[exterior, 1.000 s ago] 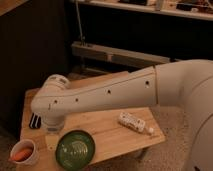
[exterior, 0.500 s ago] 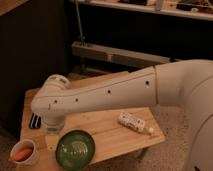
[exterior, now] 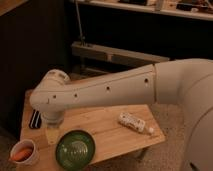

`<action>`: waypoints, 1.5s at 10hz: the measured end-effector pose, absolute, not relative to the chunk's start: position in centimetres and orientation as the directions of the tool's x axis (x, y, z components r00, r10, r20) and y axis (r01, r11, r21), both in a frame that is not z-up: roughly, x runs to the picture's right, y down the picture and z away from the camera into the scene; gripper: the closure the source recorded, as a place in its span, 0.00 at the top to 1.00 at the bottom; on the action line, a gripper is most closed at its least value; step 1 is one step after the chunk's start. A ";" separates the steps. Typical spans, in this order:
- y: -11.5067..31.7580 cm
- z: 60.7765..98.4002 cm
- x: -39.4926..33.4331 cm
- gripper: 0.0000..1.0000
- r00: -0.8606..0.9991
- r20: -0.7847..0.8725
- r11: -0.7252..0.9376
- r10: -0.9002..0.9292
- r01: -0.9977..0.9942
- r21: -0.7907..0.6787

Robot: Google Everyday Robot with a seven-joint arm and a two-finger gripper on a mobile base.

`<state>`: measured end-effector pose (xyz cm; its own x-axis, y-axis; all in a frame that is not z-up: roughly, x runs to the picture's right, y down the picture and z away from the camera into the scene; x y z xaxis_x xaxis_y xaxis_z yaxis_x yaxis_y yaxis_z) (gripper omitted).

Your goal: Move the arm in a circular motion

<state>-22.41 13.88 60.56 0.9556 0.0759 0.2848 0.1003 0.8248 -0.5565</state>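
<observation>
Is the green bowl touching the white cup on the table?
Apart. The camera view shows a strip of table between the green bowl and the white cup. The gripper hangs under the arm's elbow, beside the bowl.

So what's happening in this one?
A white arm reaches from the right across a small wooden table. Its gripper hangs below the joint at the table's left end, just behind a green bowl. A white cup with something orange in it sits at the front left corner, and a pale bottle lies to the right. Nothing on the table appears to be handled.
</observation>
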 end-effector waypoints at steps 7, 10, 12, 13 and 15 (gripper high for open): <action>1.9 71.8 -17.4 0.80 0.965 0.256 0.845 0.064 0.084 -0.528; -1.2 77.1 -12.5 0.80 0.969 0.207 0.831 0.136 0.003 -0.557; -1.5 81.1 -6.9 0.80 0.957 0.161 0.804 0.241 -0.104 -0.585; -1.0 82.4 -4.0 0.80 0.948 0.139 0.790 0.287 -0.152 -0.595; 1.0 84.1 2.3 0.80 0.920 0.087 0.752 0.382 -0.255 -0.608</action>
<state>2.27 0.99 84.11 0.9201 0.3818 0.0872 -0.2546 0.7523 -0.6076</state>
